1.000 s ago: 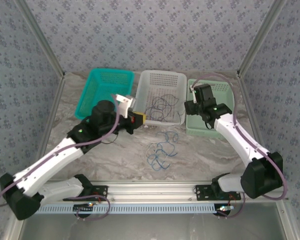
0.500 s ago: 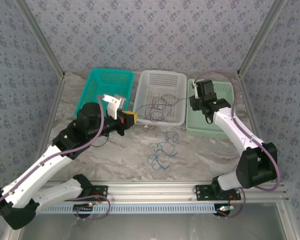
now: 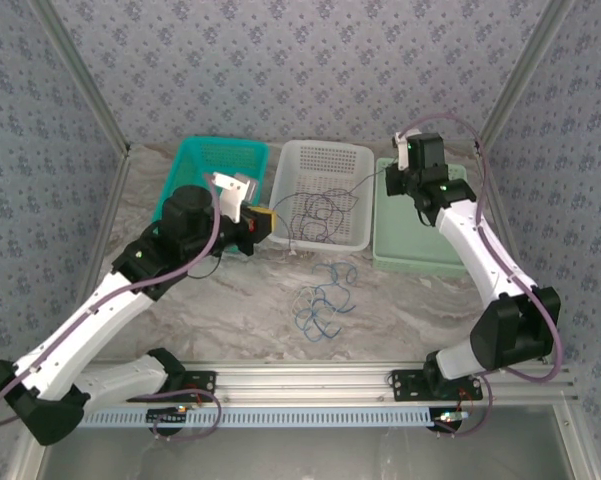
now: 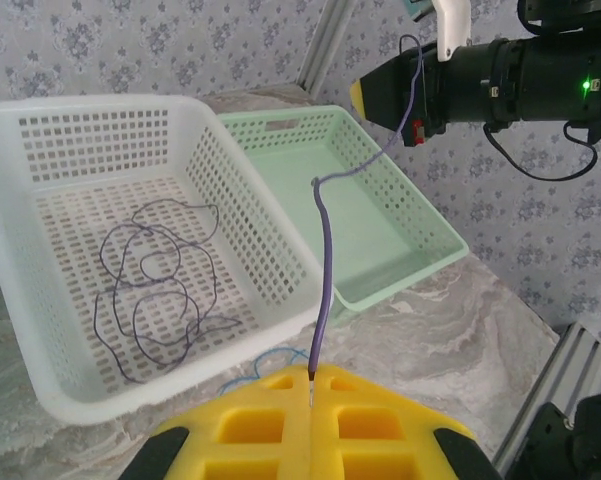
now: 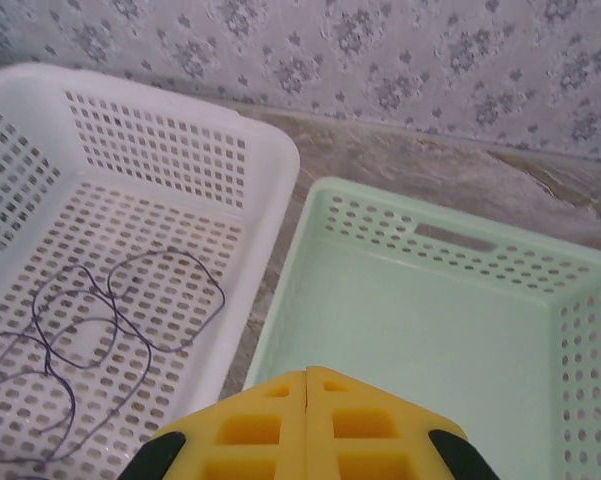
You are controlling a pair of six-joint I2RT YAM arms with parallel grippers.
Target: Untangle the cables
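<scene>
Now that the right claw (image 3: pixel 392 180) has moved wallward, shut, its hold unclear, the dark cable (image 4: pixel 326 240) runs left-to-right from the left claw (image 4: pixel 312 376), clamped shut on it.

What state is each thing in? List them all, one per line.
left gripper: shut on purple cable
right gripper: shut
purple cable: raised, partly looped in white basket
blue cables: loosely tangled on table
white basket: upright
pale green basket: upright
teal basket: upright
</scene>
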